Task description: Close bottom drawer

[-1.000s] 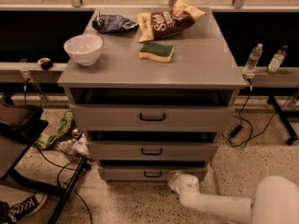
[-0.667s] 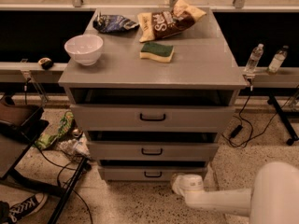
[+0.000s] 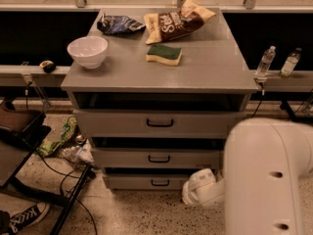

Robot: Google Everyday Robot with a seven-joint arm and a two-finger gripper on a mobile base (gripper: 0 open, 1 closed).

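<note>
The bottom drawer [image 3: 146,181] is the lowest, narrowest grey front with a small black bar handle [image 3: 160,182]. Its front stands close to the cabinet, set back behind the front of the middle drawer [image 3: 156,157] above it. My gripper [image 3: 191,194] is at the end of the white arm [image 3: 264,175], low near the floor, just right of the bottom drawer's front. The fingers are hidden behind the white wrist.
On the cabinet top [image 3: 215,70] sit a white bowl [image 3: 87,51], a green-yellow sponge [image 3: 164,54], a brown chip bag [image 3: 177,21] and a blue bag [image 3: 120,24]. Two water bottles [image 3: 264,62] stand on a ledge at right. Cables, litter and a black stand [image 3: 68,204] lie at left.
The arm has swung up and toward the camera, now filling the lower right. The wrist stays near the bottom drawer's right end.
</note>
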